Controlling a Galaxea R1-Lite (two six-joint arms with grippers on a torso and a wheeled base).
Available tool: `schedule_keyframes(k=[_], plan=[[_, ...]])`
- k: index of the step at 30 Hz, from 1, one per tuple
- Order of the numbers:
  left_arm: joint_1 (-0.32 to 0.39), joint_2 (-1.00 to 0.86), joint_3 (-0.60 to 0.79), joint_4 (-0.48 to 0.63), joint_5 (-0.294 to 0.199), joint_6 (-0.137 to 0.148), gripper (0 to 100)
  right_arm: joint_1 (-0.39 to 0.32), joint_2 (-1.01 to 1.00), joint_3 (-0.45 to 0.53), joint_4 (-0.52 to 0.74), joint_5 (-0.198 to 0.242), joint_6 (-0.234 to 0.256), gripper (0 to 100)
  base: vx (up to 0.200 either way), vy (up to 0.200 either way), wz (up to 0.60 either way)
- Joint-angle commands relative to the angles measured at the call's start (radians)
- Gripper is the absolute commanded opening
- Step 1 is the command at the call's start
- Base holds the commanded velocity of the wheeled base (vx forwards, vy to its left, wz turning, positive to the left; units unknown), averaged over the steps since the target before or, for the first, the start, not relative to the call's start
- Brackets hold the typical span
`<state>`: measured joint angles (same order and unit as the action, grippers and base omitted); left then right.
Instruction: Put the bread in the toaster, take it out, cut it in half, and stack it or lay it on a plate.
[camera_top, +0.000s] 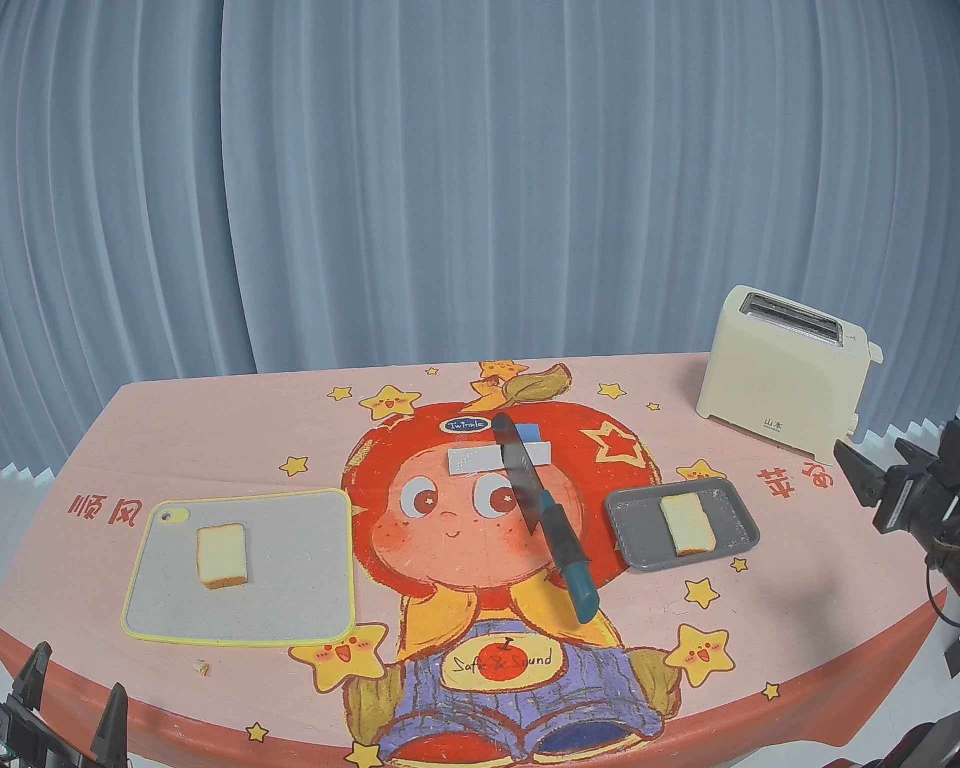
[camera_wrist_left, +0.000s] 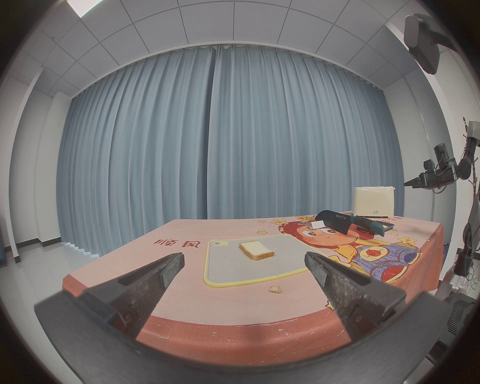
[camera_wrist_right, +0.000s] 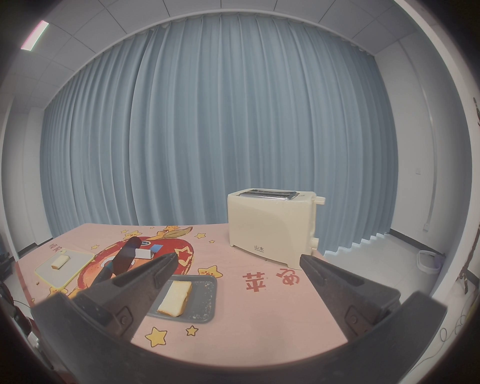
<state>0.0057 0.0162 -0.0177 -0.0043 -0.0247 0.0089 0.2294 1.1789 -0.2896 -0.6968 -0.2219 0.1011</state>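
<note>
One slice of bread (camera_top: 222, 555) lies on the grey cutting board (camera_top: 300, 570) at the table's left. A second slice (camera_top: 688, 523) rests on the grey tray plate (camera_top: 635, 525) right of centre. The cream toaster (camera_top: 785, 370) stands at the back right, its slots empty. A teal-handled knife (camera_top: 545, 515) lies in the middle, its blade propped on a small white holder (camera_top: 475, 459). My left gripper (camera_top: 78, 675) hangs open off the table's front left corner. Beyond the right edge, below the toaster, my right gripper (camera_top: 872, 450) is open and empty.
A crumb (camera_top: 202, 667) lies in front of the cutting board. The tablecloth carries a cartoon print, and a blue curtain hangs behind the table. The table's front edge curves between the two grippers.
</note>
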Motion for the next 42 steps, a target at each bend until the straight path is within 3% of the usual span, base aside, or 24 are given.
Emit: schedule_keyframes(k=[1, 12, 20, 34, 42], plan=[[0.000, -0.016, 0.018, 0.000, 0.000, 0.000, 100, -0.016, -0.143, 0.063, 0.008, -0.001, -0.001, 100, 0.000, 0.000, 0.00], [0.000, -0.016, 0.018, 0.000, 0.000, 0.000, 100, -0.016, -0.291, 0.138, 0.014, -0.001, -0.018, 100, 0.000, 0.000, 0.00], [0.000, -0.016, 0.018, 0.000, 0.000, 0.000, 100, -0.039, -0.398, 0.198, 0.014, 0.010, -0.077, 100, 0.000, 0.000, 0.00], [0.000, -0.016, 0.018, 0.000, 0.000, 0.000, 100, -0.050, -0.533, 0.288, 0.019, 0.013, -0.103, 100, 0.000, 0.000, 0.00], [0.000, -0.016, 0.018, 0.000, 0.000, 0.000, 100, -0.050, -0.677, 0.276, 0.220, 0.019, -0.115, 100, 0.000, 0.000, 0.00]])
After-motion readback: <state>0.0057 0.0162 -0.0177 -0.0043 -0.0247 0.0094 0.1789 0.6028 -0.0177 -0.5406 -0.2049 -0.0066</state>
